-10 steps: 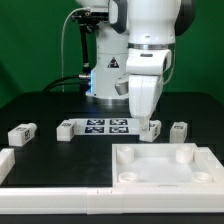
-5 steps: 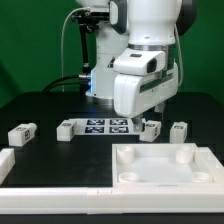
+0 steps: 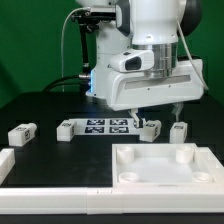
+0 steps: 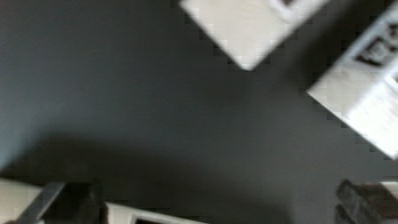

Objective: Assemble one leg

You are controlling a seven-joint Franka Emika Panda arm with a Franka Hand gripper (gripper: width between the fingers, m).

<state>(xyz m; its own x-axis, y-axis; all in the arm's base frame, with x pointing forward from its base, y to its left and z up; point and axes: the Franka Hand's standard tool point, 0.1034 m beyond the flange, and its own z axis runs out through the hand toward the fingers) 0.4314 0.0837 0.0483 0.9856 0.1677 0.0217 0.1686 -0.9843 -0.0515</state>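
Several small white legs with black-and-white tags lie on the dark table: one (image 3: pixel 20 133) at the exterior view's left, one (image 3: pixel 66 129) beside the marker board (image 3: pixel 108 125), one (image 3: pixel 150 127) under my gripper, and one (image 3: pixel 179 130) to its right. My gripper (image 3: pixel 156 113) hangs just above the third leg, jaws wide apart and empty. The wrist view is blurred. It shows both dark fingertips (image 4: pixel 71 200), my gripper (image 4: pixel 219 200) over bare dark table, and white tagged shapes (image 4: pixel 365 90) that I cannot name.
The large white square board (image 3: pixel 165 165) with round corner sockets lies in front, toward the exterior view's right. Long white border strips (image 3: pixel 55 200) run along the front and left edge. The robot base (image 3: pixel 105 70) stands behind the marker board.
The wrist has turned about its axis, so the fingers now stand side by side across the exterior view. The hand stays over the same leg. Nothing on the table has moved.
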